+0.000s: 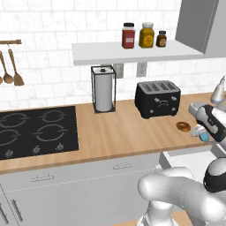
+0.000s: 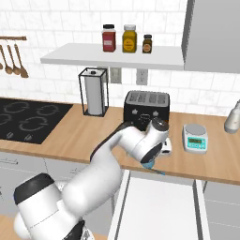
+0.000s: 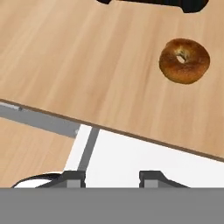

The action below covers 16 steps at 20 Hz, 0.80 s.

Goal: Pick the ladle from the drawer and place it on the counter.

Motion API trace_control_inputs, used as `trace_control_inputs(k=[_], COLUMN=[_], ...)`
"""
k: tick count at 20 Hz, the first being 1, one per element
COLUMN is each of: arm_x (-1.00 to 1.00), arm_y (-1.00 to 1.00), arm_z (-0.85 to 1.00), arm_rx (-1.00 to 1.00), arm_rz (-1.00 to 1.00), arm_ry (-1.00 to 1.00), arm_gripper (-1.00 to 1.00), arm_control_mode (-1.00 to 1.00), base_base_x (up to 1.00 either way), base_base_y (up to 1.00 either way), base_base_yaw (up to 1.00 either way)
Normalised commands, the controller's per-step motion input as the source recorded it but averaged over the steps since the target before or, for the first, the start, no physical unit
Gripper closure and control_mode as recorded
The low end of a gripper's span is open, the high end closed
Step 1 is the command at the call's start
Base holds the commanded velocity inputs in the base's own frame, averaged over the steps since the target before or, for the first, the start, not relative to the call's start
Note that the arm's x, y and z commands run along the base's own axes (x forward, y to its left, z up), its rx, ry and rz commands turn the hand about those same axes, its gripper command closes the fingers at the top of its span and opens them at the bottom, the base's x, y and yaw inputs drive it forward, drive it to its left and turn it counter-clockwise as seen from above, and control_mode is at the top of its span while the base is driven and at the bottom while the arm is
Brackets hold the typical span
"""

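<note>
The ladle (image 2: 151, 165) is hanging just under the pincer (image 2: 154, 159), a sliver of teal peeking out below the white hand, right over the front edge of the worktop (image 2: 84, 136) where the open drawer (image 2: 159, 206) juts out. From the left side a blue patch is showing at the hand, which looks like its bowl. Its thin handle seems to be slanting down toward the drawer side. The pincer appears to be closing around it, though I can't tell for certain with the fingers tucked under the wrist. So the move is turning on this: bare wood is lying just ahead of the hand, toward the wall, with the bagel (image 3: 184, 60) sitting there in front of the toaster (image 2: 146, 108).

Counting: one ladle, one drawer pulled out, one bagel, one toaster, one scale (image 2: 195, 138), three jars (image 2: 128, 38) on the shelf.
</note>
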Motion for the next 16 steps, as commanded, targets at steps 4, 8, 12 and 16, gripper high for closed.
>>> trace_control_inputs(k=[4,8,12,16], arm_x=[0.86,0.66,0.44,0.38], arm_y=[0.63,0.59,0.65,0.76], arm_z=[0.01,0.00,0.00,0.00], arm_rx=[0.00,0.00,0.00,0.00], arm_rz=[0.28,0.18,0.15,0.14], arm_ry=[0.04,0.00,0.00,0.00], arm_gripper=[1.00,1.00,1.00,1.00], arm_control_mode=[-1.00,-1.00,-1.00,-1.00], base_base_x=[0.00,0.00,0.00,0.00], base_base_y=[0.00,0.00,0.00,0.00], base_base_yaw=[0.00,0.00,0.00,0.00])
